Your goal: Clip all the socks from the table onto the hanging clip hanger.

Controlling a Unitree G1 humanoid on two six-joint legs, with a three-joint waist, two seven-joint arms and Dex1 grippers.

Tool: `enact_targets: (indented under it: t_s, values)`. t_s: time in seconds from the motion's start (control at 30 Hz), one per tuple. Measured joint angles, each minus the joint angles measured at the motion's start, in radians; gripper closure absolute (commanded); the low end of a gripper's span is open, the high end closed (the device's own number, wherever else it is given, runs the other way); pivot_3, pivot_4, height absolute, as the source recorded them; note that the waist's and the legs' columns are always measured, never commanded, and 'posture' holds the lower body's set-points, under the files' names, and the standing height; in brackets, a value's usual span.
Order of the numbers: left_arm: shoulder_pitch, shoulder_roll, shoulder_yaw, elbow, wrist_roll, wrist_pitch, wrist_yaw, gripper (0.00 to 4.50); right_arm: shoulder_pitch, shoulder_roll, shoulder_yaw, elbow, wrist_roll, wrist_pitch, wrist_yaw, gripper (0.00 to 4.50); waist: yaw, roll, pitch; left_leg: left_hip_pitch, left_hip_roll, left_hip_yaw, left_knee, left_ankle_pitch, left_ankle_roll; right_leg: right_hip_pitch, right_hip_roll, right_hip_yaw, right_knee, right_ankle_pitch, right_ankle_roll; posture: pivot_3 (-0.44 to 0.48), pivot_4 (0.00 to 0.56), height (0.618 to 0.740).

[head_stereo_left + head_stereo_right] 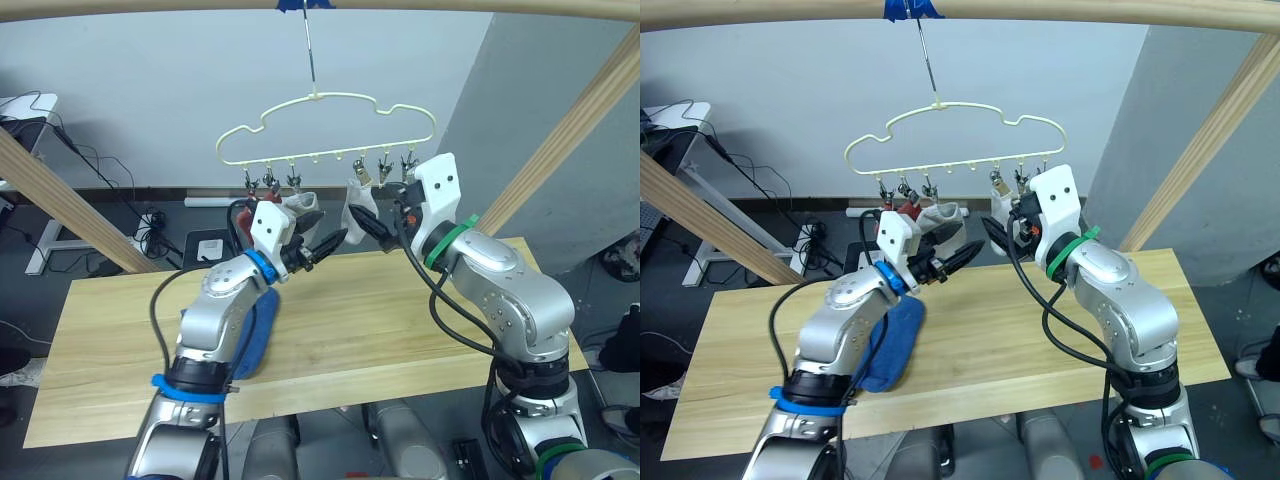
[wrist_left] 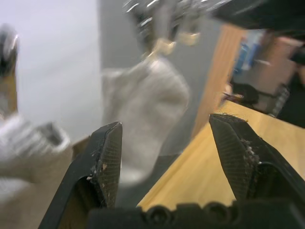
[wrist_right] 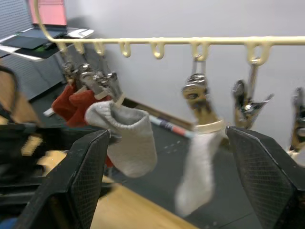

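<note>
The table [image 1: 400, 330] of light wood planks is seen spanning the lower scene, with a blue sock [image 1: 258, 340] lying on it, partly covered by the left arm. Thick wooden poles [image 1: 575, 125] are seen framing the scene, one across the top and slanted ones at both sides. The pale-yellow clip hanger [image 1: 325, 125] is hung by its metal hook from blue tape on the top pole, above the far edge of the table.

Red socks [image 3: 76, 102] are clipped at the hanger's left end. A light grey sock [image 3: 128, 138] is clipped next to them, and a second light grey sock [image 3: 198, 167] is hung from a clip further right. Empty clips [image 3: 248, 105] are seen beside it.

The left gripper [image 1: 325, 245] is held open with nothing between its fingers, just below the hung socks. The right gripper [image 1: 372, 228] is raised near the second grey sock, fingers spread wide and empty in the wrist view.

Cables and a power strip [image 1: 150, 225] are seen on the floor behind the table.
</note>
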Motion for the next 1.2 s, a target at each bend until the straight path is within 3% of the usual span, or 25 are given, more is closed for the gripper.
enact_targets:
  t_s: [0.17,1.2]
  values:
    - [-0.009,0.052,0.003,-0.077,-0.024,0.039,-0.047,1.27,0.0,0.017,0.0,0.024,-0.042,-0.064,-0.039,2.31,0.001,0.0,0.0,0.0,0.0,0.0,0.0,0.0,0.0,0.0,0.0,0.0,0.0,0.0,0.0,-0.184,0.255,0.74]
    - [-0.033,0.097,0.004,-0.112,-0.046,0.066,-0.07,1.27,-0.128,0.094,0.008,0.352,-0.162,-0.271,-0.071,2.31,0.003,0.0,0.0,0.0,0.0,0.0,0.0,0.0,0.0,0.0,0.0,0.0,0.001,0.001,-0.002,-0.169,0.247,0.74]
